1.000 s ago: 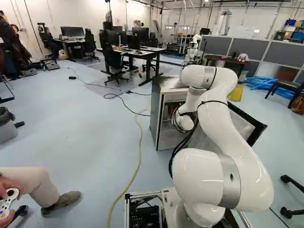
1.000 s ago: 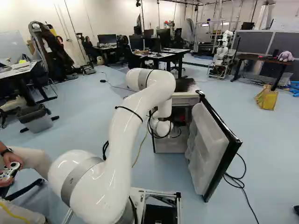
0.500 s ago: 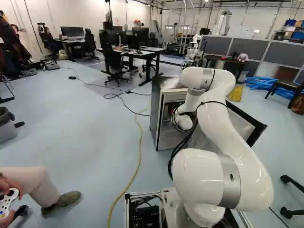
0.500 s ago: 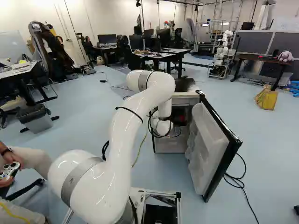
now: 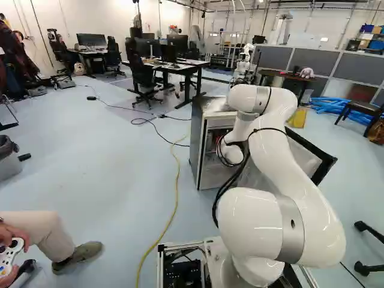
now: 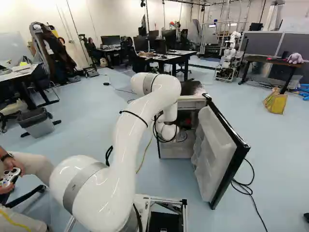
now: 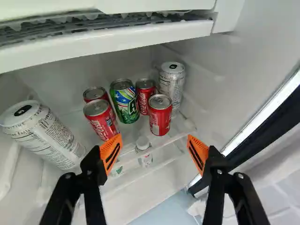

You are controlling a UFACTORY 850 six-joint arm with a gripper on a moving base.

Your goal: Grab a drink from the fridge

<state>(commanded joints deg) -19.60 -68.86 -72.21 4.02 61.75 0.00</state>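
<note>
In the wrist view my gripper (image 7: 154, 152) stands open with nothing between its orange pads. Ahead of it on a glass shelf are several cans: a red can (image 7: 160, 117) nearest, another front red can (image 7: 101, 123), a green can (image 7: 124, 103), further red cans (image 7: 143, 97) behind and a tall white can (image 7: 172, 86). A large white can (image 7: 44, 136) leans beside the left finger. Lower down, a small clear bottle (image 7: 145, 152) shows between the fingers. The base views hide the gripper behind the arm's wrist, at the open fridge (image 6: 176, 152).
The fridge door (image 6: 219, 157) stands open to the arm's right. A white ledge (image 7: 108, 43) spans the compartment above the cans. A yellow cable (image 5: 175, 204) runs along the floor. Another robot (image 6: 229, 60) stands far back. A seated person holds a controller (image 6: 8, 178) at the left.
Early in the last second, the arm's upper part and wrist shifted slightly leftward in the left base view. The base, fridge and door have not moved.
</note>
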